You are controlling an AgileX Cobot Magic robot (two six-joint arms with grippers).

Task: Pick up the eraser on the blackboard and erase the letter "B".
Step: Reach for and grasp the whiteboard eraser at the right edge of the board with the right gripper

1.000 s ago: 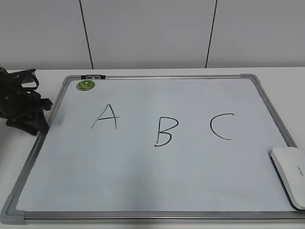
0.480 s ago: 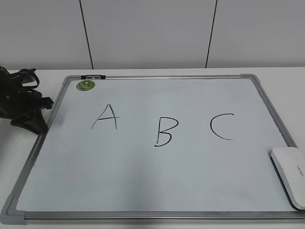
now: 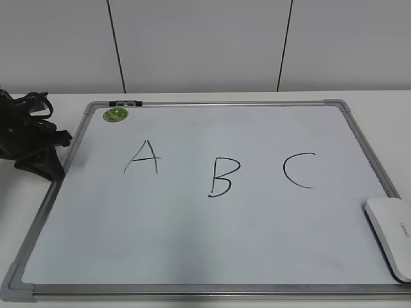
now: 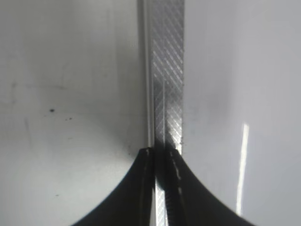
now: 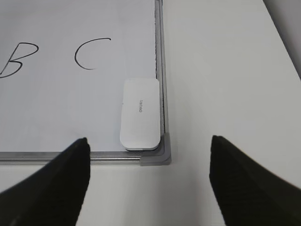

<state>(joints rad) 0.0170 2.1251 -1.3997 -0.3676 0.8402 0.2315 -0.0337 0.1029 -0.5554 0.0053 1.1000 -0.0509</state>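
White eraser lies flat in the blackboard's corner.

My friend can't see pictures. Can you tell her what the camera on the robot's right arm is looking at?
A flat white eraser lies in the near right corner of the blackboard, against its grey frame. The right hand is still short of it, its two dark fingers wide open and touching nothing. The drawn letter "B" and a "C" show farther up the board.
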